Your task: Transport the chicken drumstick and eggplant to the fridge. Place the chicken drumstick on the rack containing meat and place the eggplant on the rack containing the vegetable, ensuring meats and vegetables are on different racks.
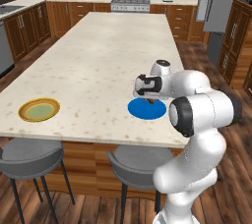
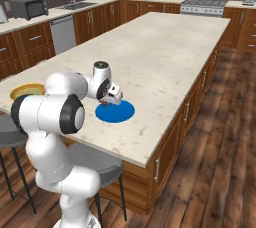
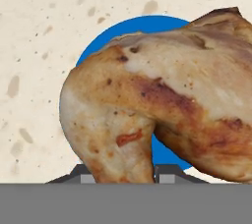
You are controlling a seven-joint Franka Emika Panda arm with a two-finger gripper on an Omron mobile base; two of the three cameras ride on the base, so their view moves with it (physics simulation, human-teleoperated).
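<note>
1. The claw (image 1: 150,101) hangs low over a blue plate (image 1: 142,111) near the front edge of the island counter (image 1: 98,56), with the arm folded down from the base behind it

2. Seen from the hand, the chicken drumstick (image 3: 157,105) sits right at the claw, its narrower end down between the two dark fingertips (image 3: 167,174), one on either side of the meat; the blue plate shows just beyond it

3. The claw looks narrowed around the drumstick and seems to be gripping it, though I cannot tell whether the meat has left the plate

4. So the step in hand, as I judge it, is the pick-up of the drumstick, the last of the two foods to be carried

5. A yellow plate (image 1: 39,110) lies well off to the claw's left on the same counter; I cannot make out the eggplant from here

6. The fridge (image 1: 219,2) stands far beyond the claw, past the far right corner of the island

7. Next comes a straight lift clear of the plate, then a drive round the island to the fridge, keeping the grip firm since the meat is lumpy and could slip or twist between the fingers
</note>
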